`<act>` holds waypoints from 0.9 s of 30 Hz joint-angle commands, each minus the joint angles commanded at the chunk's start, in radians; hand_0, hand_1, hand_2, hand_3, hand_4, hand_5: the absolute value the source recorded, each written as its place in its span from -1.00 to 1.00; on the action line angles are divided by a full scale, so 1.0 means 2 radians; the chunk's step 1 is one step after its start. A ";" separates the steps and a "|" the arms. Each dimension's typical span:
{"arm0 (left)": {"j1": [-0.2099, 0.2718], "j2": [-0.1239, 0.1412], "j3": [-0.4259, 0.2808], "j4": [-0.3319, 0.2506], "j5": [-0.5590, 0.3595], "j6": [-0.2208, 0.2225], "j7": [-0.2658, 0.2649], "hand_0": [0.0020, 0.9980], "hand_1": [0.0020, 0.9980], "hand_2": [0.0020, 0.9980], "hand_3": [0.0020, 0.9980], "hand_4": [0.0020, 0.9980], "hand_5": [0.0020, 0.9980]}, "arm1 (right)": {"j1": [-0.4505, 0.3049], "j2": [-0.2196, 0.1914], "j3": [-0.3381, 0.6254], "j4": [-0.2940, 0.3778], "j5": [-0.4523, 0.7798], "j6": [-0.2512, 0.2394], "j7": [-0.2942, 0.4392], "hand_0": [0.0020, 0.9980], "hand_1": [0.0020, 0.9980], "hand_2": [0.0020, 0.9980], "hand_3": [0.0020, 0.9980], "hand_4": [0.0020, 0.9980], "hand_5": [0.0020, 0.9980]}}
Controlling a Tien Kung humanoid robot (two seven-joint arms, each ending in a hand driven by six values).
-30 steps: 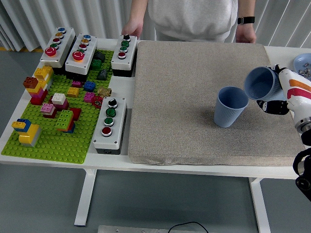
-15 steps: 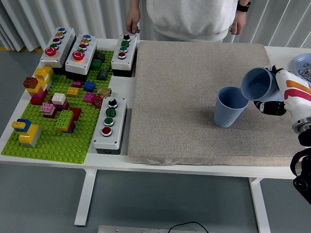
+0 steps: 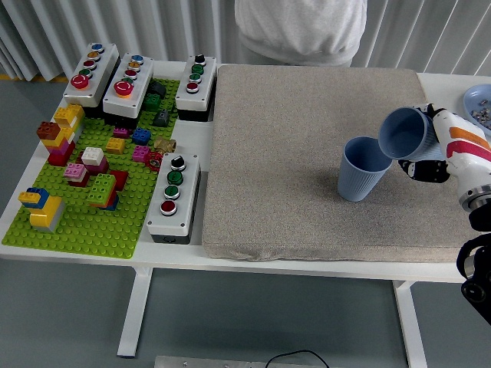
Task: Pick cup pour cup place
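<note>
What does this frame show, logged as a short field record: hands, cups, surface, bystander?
right hand: grasps the tilted cup, mouth turned toward the standing cup
standing cup: upright on the beige mat, rim under the tilted cup's lip
left hand: not in view
contents: none visible pouring
person: torso at far edge, hands not in view

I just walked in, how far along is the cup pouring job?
Pick looks done: the right robot hand holds a blue cup. Pouring is in hand: that cup is tipped, mouth toward the standing cup on the grey mat. Contents not visible. Setting it down remains.
</note>
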 joint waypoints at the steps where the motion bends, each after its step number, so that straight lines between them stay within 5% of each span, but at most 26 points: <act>1: 0.000 0.000 0.000 0.000 0.000 0.000 0.000 0.48 0.47 0.61 0.34 0.04 0.85 | 0.000 0.000 0.000 0.000 0.000 0.000 0.000 0.59 0.35 0.15 0.37 0.48 -0.68; 27: -0.001 0.001 0.000 0.000 0.000 0.000 0.001 0.48 0.47 0.60 0.34 0.04 0.85 | 0.010 0.007 -0.008 0.000 0.000 0.002 -0.001 0.58 0.35 0.15 0.36 0.48 -0.66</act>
